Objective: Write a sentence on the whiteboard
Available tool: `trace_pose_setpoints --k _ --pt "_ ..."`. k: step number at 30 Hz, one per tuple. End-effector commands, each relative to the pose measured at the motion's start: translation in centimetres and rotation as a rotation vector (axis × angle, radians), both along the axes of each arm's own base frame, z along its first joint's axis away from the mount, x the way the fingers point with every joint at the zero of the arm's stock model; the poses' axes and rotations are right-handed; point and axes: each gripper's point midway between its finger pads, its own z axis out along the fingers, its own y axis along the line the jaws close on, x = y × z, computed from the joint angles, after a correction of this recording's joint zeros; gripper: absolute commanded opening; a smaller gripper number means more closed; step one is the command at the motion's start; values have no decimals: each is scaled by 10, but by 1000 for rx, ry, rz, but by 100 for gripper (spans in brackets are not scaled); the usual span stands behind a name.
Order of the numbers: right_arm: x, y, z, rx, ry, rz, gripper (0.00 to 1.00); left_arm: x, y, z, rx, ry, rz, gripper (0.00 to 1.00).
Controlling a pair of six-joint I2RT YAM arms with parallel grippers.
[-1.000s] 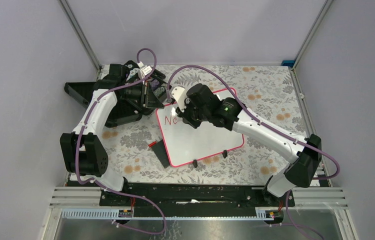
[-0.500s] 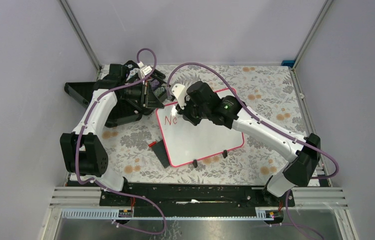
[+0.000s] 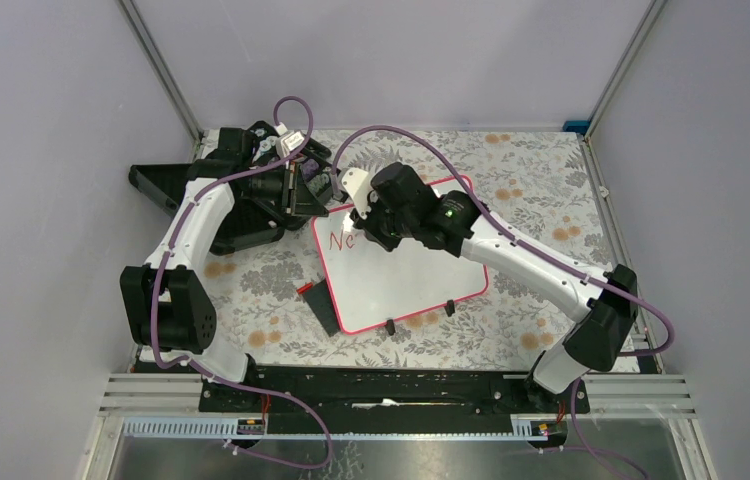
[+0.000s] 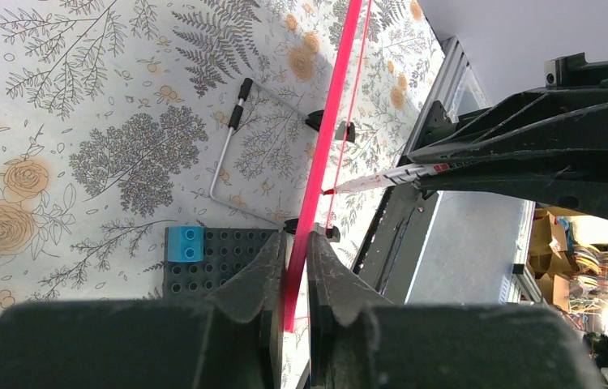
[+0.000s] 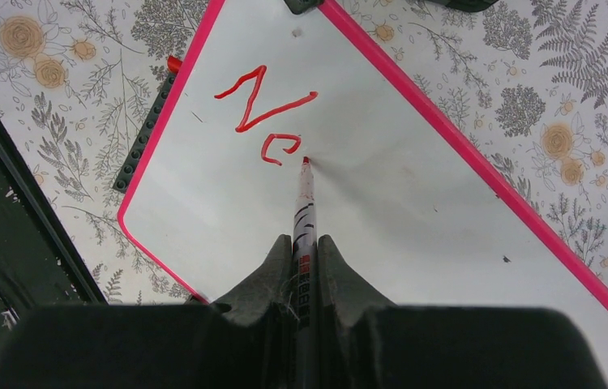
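Note:
The whiteboard (image 3: pixel 406 275), glossy white with a thin pink-red frame, is held up at a tilt over the floral table. The sentence (image 5: pixel 267 112) reads only "Ne" in red near the board's far left corner; it also shows in the top view (image 3: pixel 342 240). My right gripper (image 5: pixel 305 243) is shut on a red marker (image 5: pixel 304 215), with the tip touching the board just right of the second letter. My left gripper (image 4: pixel 294 243) is shut on the whiteboard's pink frame edge (image 4: pixel 331 109) at the far left corner. In the top view the right gripper (image 3: pixel 366 222) hangs over the writing, and the left gripper (image 3: pixel 313 197) is beside it.
A dark grey studded plate (image 3: pixel 324 306) with a blue block (image 4: pixel 184 243) lies against the board's left edge. Two black clip feet (image 3: pixel 389 326) sit on the near edge. A bent metal rod (image 4: pixel 226 158) lies on the table. Open black bins sit at the far left.
My right gripper with the marker has shifted slightly along the board's top line. The left arm and the board have not moved.

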Motion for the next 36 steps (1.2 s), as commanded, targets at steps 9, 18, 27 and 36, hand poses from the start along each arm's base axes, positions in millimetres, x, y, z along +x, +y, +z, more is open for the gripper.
trace_pose_setpoints --k 9,18,27,36 --pt "0 -10 -2 3 -12 -18 0 3 1 -1 7 -12 6 0" --pt "7 -12 3 -7 -45 -31 0 4 1 -1 7 -12 7 0" --pt "23 -14 20 19 -72 -58 0 3 1 -1 8 -12 8 0" --pt "18 -16 10 13 -43 -51 0 4 1 -2 9 -7 8 0"
